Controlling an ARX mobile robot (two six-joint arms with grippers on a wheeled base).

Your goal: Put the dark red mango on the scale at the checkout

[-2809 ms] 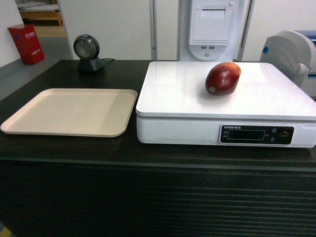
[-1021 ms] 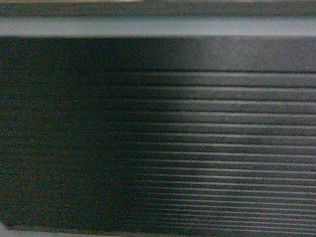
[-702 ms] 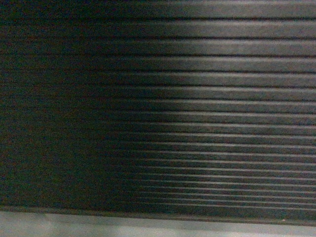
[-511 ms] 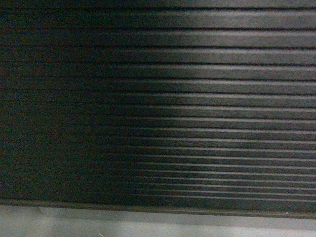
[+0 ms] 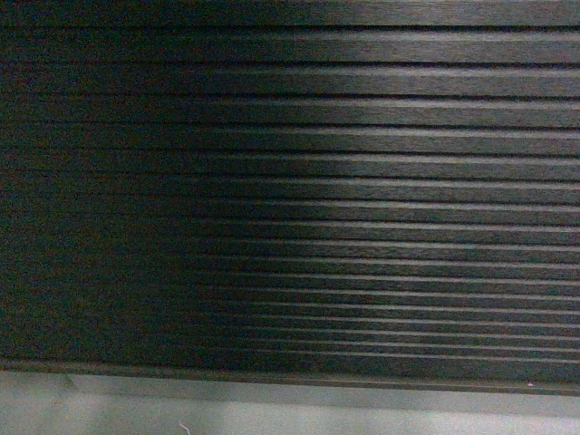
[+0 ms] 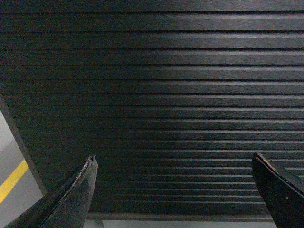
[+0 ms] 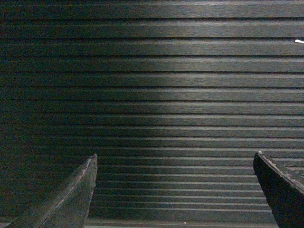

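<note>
With both the left hand [image 6: 173, 190] and right hand [image 7: 175, 190] spread and empty before the checkout's ribbed front panel [image 5: 290, 199] (no mango or scale in view), any further move was best kept slow and clear of that panel.

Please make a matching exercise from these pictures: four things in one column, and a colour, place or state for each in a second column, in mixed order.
Things:
1. checkout front panel
2. floor
3. yellow line
4. left gripper

Descriptions:
a. open, holding nothing
b. lower left corner of the left wrist view
c. dark, with horizontal ribs
d. pale grey strip below the panel

Pairs: 1-c; 2-d; 3-b; 4-a
</note>
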